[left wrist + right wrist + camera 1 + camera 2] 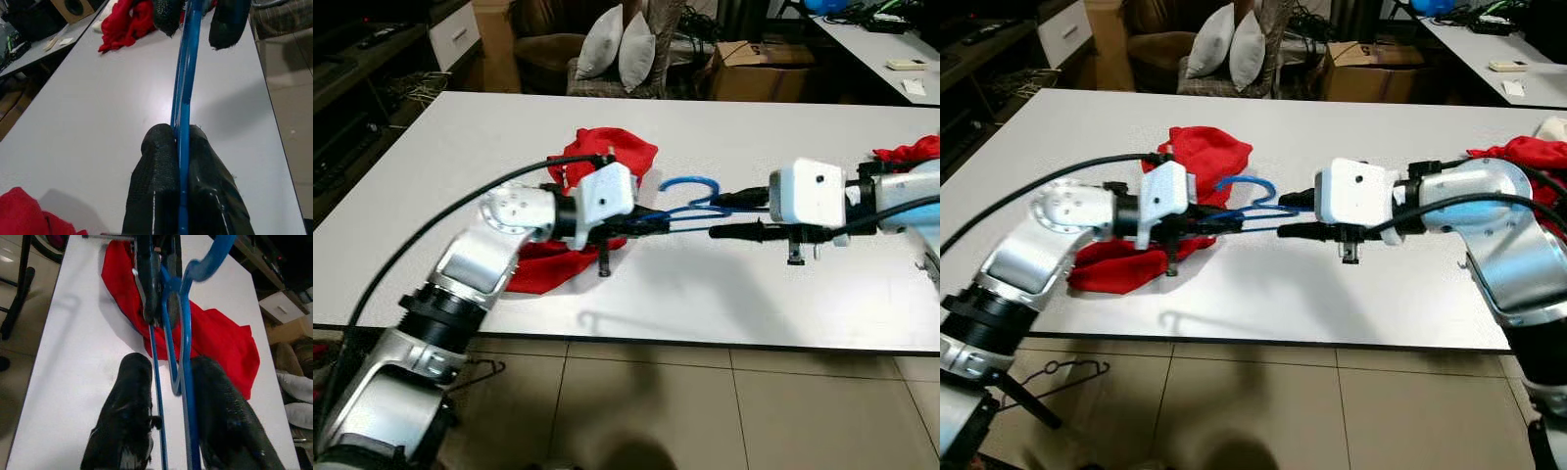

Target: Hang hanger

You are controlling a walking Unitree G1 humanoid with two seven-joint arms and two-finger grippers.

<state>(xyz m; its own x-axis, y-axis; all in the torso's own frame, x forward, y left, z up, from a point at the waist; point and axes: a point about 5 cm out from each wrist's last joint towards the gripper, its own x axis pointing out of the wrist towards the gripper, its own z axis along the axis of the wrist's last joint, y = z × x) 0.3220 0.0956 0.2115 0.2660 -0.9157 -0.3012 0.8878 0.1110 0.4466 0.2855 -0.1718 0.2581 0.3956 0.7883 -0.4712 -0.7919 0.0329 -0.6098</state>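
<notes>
A blue wire hanger [690, 184] hangs level above the white table [705, 284], held between my two arms. My left gripper [658, 221] is shut on one end of its wire, which the left wrist view shows as the hanger [187, 73] pinched between the pads [156, 161]. My right gripper [717, 215] faces it from the right, open, its fingers [132, 396] straddling the hanger's wires [185, 323] with a gap on one side. A red garment [607, 152] lies crumpled on the table under and behind the left gripper.
Another red cloth [911, 152] lies at the table's right edge. Beyond the table are a chair with two grey pillows [622, 44], a cardboard box [754, 69] and a second table [891, 39]. On the tiled floor lies a thin black wire shape [1067, 377].
</notes>
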